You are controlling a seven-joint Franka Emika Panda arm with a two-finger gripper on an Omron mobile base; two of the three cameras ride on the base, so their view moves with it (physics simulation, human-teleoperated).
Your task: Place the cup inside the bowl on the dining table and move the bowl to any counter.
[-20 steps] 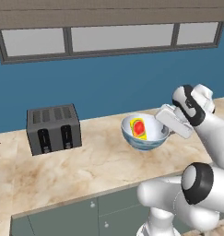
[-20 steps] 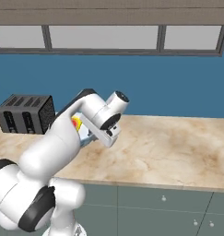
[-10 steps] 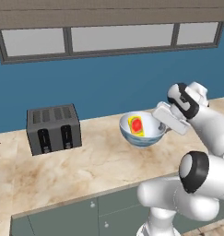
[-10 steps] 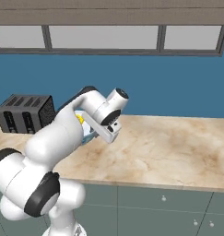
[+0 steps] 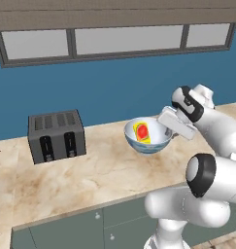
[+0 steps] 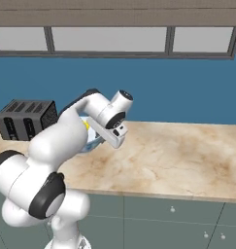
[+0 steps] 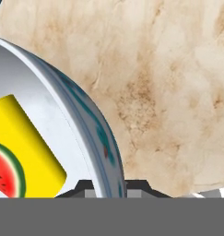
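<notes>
The pale blue patterned bowl (image 5: 147, 147) is over the beige marbled counter (image 5: 90, 175), and the small yellow cup (image 5: 142, 131) with its red patch lies inside it. My gripper (image 5: 167, 127) is at the bowl's right rim, shut on it. In the hand view the bowl's rim (image 7: 81, 120) runs down between my two fingertips (image 7: 84, 185), with the cup (image 7: 21, 147) on the white inside to the left and the counter (image 7: 168, 92) beyond. From the right base view my arm covers most of the bowl (image 6: 92, 141). I cannot tell whether the bowl rests on the stone or hangs just above it.
A dark grey toaster (image 5: 56, 135) stands on the counter to the bowl's left, against the blue wall under the windows. Grey-green cabinet doors (image 5: 114, 219) run below the counter's front edge. The stone to the right of my arm (image 6: 177, 151) is bare.
The bowl, with the cup inside and my gripper on its rim, has shifted slightly left along the counter. The toaster has not moved.
</notes>
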